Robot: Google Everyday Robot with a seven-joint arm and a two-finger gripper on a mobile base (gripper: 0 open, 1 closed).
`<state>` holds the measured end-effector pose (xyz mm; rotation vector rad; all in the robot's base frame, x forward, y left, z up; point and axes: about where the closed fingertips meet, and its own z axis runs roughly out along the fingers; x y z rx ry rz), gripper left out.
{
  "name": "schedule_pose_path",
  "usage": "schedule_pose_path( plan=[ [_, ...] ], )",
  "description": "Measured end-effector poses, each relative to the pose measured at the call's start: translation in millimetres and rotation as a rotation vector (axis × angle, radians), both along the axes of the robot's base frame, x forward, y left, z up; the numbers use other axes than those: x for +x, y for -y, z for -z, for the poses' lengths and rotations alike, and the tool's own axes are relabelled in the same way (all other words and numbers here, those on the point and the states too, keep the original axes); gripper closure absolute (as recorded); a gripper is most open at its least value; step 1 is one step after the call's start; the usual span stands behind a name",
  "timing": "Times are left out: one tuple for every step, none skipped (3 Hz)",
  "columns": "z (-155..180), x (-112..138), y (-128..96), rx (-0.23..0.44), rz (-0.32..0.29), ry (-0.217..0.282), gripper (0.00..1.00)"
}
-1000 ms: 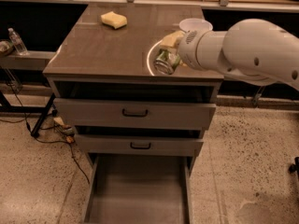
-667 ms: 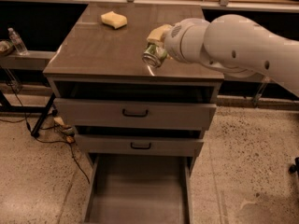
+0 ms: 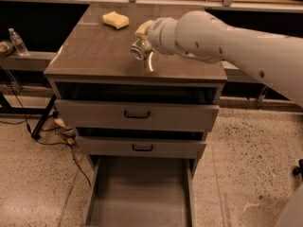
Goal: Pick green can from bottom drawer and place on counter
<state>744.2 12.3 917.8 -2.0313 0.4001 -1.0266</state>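
1. The white arm [image 3: 236,41] is reaching in from the right edge and is covering the right rear part of the table [image 3: 94,56]. Against the view of 1.0 s ago, it is extending further left, and it is now hiding the white bowl that was showing behind it then.

2. The table, the glossy grey-brown top of the cabinet, is standing in the same place as before. Of its thin white arc [image 3: 150,63], only a short piece is showing now, just below the can. Earlier, most of the curve was in view.

3. The bottom drawer [image 3: 139,197] is standing pulled fully out, as before, its flat grey floor showing.

4. The 2 shallower drawers, the top drawer [image 3: 137,115] and the middle drawer [image 3: 142,147], are each sitting slightly open. Neither is differing from the earlier views.

5. A yellow sponge [image 3: 115,19] is lying at the rear of the table, unmoved.

6. The end effector [image 3: 142,42] is hanging over the middle of the table and is gripping the green can [image 3: 138,51]. The can is tilting, its silver top facing forward and down. It is clear of the drawer. Whether it is touching the table cannot be told. It is sitting left of its positions 1.0 s and 0.7 s ago.

7. A water bottle [image 3: 18,41] is standing on the ledge at far left.
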Motion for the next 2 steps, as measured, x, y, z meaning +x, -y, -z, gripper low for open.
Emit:
schedule_pose_path(
  plan=[
    [3.0,25.9,-11.3,0.025,0.016,0.047,1.00],
    [2.7,34.8,-16.7,0.026,0.014,0.131,1.00]
  ],
)
